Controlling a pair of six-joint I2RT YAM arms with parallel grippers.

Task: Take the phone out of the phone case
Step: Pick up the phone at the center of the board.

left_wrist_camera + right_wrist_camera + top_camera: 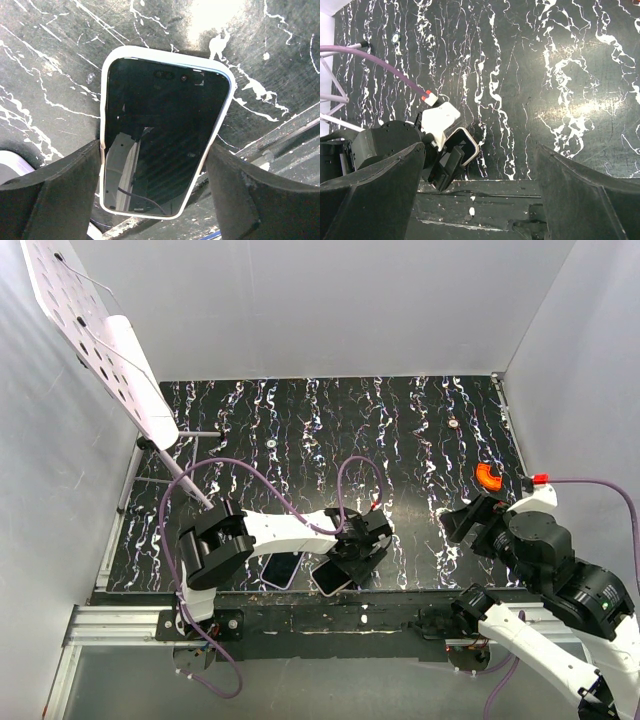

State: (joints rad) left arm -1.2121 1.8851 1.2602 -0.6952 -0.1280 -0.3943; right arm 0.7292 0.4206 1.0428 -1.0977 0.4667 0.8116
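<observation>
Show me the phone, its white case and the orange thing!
phone (160, 130): left wrist view, middle of the dark screen.
white case (165, 53): left wrist view, top rim.
orange thing (487, 476): top view, its middle.

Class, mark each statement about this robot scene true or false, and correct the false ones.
1. The phone sits in a white case. True.
2. The left claw grips it by the long sides. True.
3. The right claw holds the phone too. False: it is open, empty and off to the right.
4. The phone glows brightly. False: its glass is dark, showing only reflections.
5. An orange object lies on the left side of the table. False: it lies near the right edge.
</observation>
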